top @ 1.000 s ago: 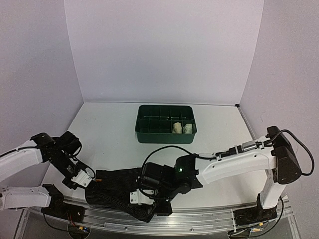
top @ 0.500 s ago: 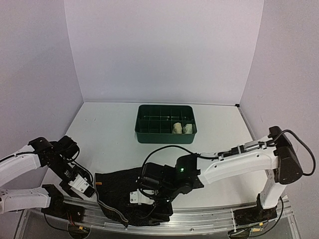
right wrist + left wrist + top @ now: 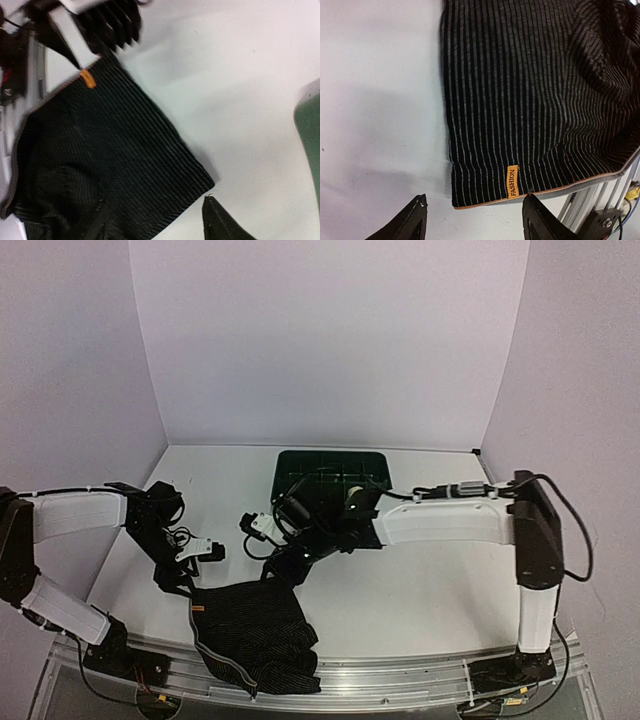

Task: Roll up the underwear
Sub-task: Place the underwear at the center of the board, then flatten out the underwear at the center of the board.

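The black underwear (image 3: 252, 632) with fine pale stripes lies spread near the table's front edge, its lower part hanging over the rail. An orange label (image 3: 512, 181) sits on its hem. My left gripper (image 3: 178, 583) hovers at the cloth's far left corner, and in the left wrist view this gripper (image 3: 476, 212) is open with that corner between its fingers. My right gripper (image 3: 283, 565) hangs over the far right corner. In the right wrist view it (image 3: 157, 217) is open above the underwear (image 3: 100, 160), gripping nothing.
The dark green compartment tray (image 3: 300, 462) stands at the back middle, partly hidden behind my right arm (image 3: 440, 520), and its edge (image 3: 310, 130) shows in the right wrist view. A pale roll (image 3: 352, 493) peeks out in it. The aluminium rail (image 3: 400, 680) runs along the front edge.
Both grippers, shut on the black underwear a second ago, have opened, let it go and pulled back toward the far side. The cloth now lies spread, draped over the front edge.
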